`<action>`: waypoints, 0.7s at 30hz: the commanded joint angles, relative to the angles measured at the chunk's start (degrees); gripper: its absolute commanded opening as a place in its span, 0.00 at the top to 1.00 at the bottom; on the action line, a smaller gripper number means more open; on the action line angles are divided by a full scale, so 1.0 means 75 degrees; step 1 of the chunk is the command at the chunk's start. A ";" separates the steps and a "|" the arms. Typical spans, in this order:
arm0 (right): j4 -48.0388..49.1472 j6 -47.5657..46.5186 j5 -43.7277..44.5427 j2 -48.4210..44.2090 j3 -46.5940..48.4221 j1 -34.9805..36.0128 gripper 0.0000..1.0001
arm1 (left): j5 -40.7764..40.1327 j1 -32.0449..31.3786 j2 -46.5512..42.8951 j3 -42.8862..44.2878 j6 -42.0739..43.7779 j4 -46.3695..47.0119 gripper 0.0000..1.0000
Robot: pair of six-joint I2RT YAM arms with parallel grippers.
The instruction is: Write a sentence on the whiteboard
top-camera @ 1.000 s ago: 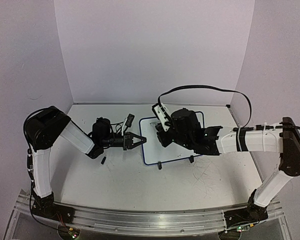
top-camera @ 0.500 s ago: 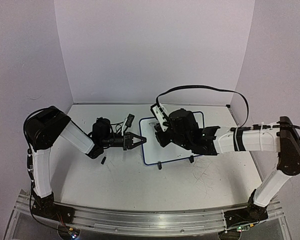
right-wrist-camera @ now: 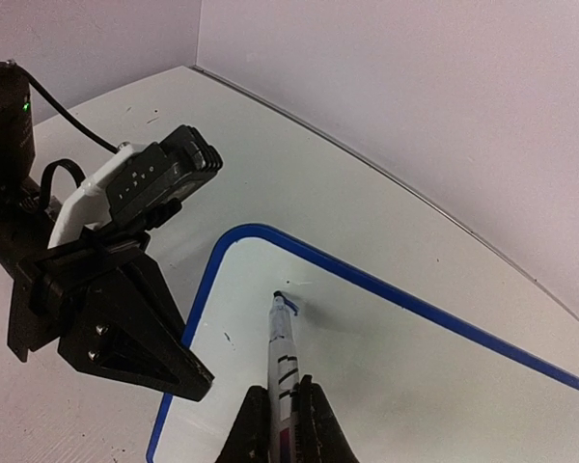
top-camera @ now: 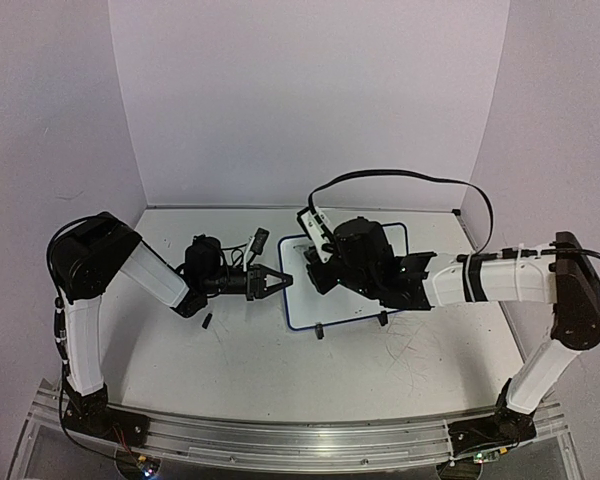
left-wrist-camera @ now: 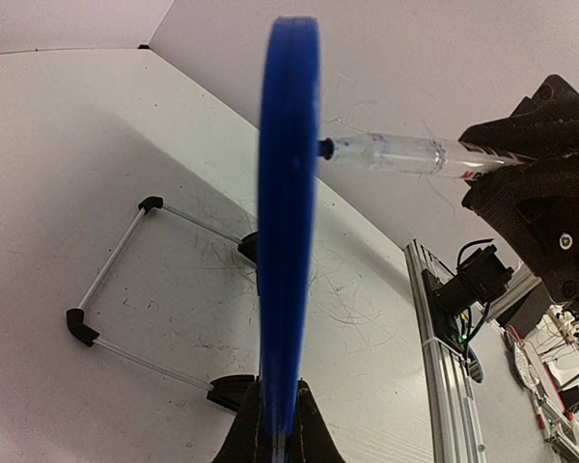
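Note:
The whiteboard (top-camera: 302,305), white with a thin dark-blue frame, stands tilted on its wire stand (left-wrist-camera: 116,260). My left gripper (top-camera: 281,282) is shut on the board's left frame edge, which shows edge-on in the left wrist view (left-wrist-camera: 288,193). My right gripper (right-wrist-camera: 282,429) is shut on a clear-barrelled marker (right-wrist-camera: 281,362). The marker's tip rests on the board's upper left area (right-wrist-camera: 415,386), and it also shows in the left wrist view (left-wrist-camera: 405,154). The sentence is not visible. Only a short blue stroke (right-wrist-camera: 290,305) sits by the tip.
A small black cap-like piece (top-camera: 207,321) lies on the table in front of the left arm. The board's black feet (top-camera: 320,331) stand on the scuffed tabletop. Walls close the back and both sides. The left gripper's fingers (right-wrist-camera: 174,371) sit close beside the marker.
My right gripper with the marker has shifted slightly left and farther back over the board. The left arm and the board have not moved.

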 commanded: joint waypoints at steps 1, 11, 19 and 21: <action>0.0216 0.0160 -0.0043 0.0191 0.0310 0.0002 1.00 | 0.0066 -0.0100 -0.0294 -0.0048 0.0166 -0.0121 1.00; 0.0145 0.0226 -0.0241 0.0290 0.0355 0.0000 1.00 | 0.0051 -0.0103 -0.0312 -0.0057 0.0178 -0.0137 1.00; 0.0058 0.0256 -0.0337 0.0271 0.0318 0.0009 1.00 | 0.0033 -0.0100 -0.0318 -0.0081 0.0201 -0.0138 1.00; 0.0043 0.0266 -0.0348 0.0255 0.0284 0.0005 1.00 | 0.0023 -0.0105 -0.0326 -0.0085 0.0201 -0.0146 1.00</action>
